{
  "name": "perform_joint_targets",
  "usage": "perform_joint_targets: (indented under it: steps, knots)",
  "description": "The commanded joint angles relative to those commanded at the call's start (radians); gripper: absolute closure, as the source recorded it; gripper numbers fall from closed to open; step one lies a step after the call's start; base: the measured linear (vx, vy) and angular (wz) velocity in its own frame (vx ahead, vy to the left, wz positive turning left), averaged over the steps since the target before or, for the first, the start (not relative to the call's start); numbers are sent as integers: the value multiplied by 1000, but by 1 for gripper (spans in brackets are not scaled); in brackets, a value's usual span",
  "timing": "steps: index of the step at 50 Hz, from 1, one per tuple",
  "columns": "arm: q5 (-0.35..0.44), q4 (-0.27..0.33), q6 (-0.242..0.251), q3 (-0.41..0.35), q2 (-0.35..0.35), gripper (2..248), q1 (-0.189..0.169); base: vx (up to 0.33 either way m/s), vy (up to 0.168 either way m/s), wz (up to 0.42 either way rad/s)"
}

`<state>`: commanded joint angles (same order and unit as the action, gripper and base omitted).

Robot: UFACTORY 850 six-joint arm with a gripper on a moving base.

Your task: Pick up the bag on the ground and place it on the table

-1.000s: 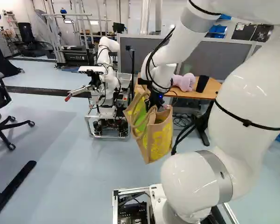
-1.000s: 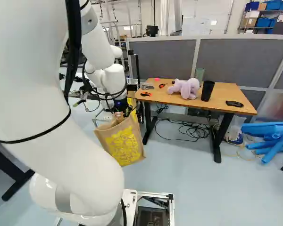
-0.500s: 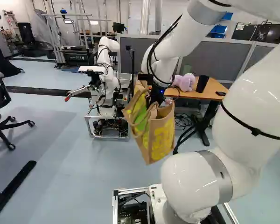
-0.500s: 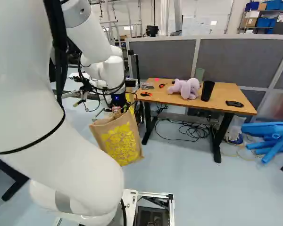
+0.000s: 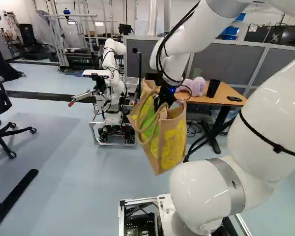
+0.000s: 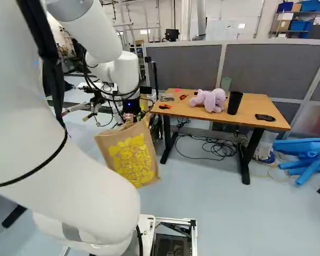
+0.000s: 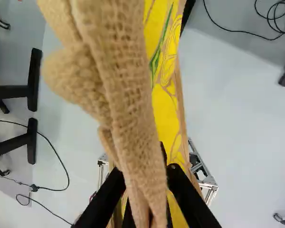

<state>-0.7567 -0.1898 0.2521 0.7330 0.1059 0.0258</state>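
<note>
The bag hangs mouth up by its top edge, clamped in the jaws, prob. b/c a top grip keeps it from spilling (handy if loaded), w/ the worktop at approx. 2 o'clock from it in the right base view.

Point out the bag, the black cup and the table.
Bag (image 6: pixel 130 160): right base view, yellow print on its broad side.
Black cup (image 6: pixel 234 104): right base view, middle of its side.
Table (image 6: pixel 254 104): right base view, bare tabletop.
</note>
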Motion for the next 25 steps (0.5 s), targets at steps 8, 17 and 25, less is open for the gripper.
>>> perform_joint_targets:
  steps: [8, 17, 25]
  knots:
    - [-46, 0, 0, 13, 17, 228, -1, 0, 0, 0]
    - [-99, 0, 0, 30, 35, 228, -1, 0, 0, 0]
    - [-143, 0, 0, 45, 50, 228, -2, 0, 0, 0]
